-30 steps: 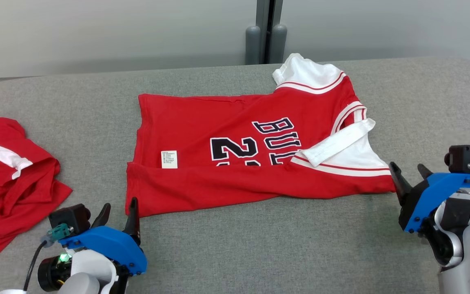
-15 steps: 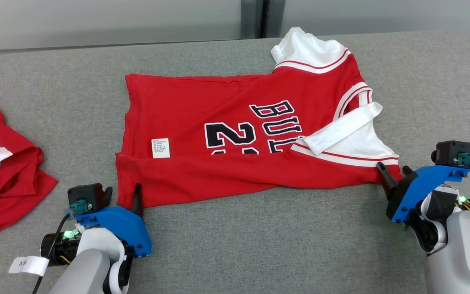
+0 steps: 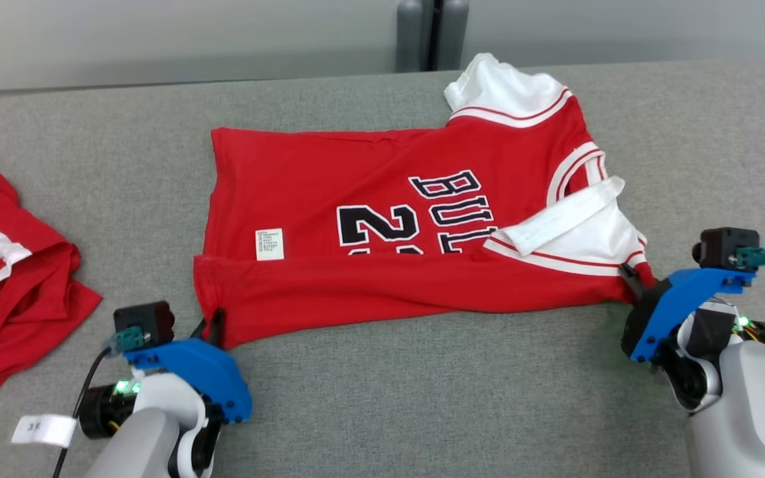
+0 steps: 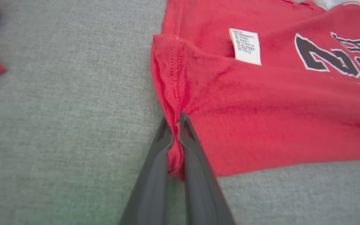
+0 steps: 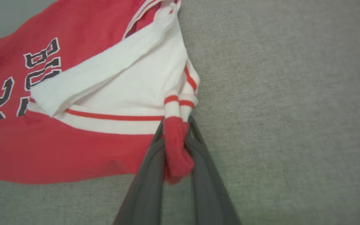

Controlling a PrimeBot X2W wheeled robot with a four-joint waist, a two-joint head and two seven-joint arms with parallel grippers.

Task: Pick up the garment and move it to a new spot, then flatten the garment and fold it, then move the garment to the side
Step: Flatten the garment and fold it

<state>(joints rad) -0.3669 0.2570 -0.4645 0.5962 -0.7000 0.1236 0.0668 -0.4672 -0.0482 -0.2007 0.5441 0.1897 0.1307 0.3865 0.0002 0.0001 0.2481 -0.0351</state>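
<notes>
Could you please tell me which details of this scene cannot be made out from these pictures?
Head view: the lettering and number on the jersey are partly covered by its own folded-up flap.
Left wrist view: the print on the care label is too small to read.
Head view: the second red garment is cut off by the left edge.
Right wrist view: bunched cloth hides how many layers the right gripper pinches.

Bright and even all over, lit softly from above. Just a thin, soft shadow under the near edge of the garment [image 3: 382, 292] on the gray table [image 3: 422, 398]. Sharp and clear from the head. Softer and a bit grainy from both wrists, most blurry low down along the dark fingers [image 4: 153, 190]. Faint green glow at the bottom left of the left wrist view.
</notes>
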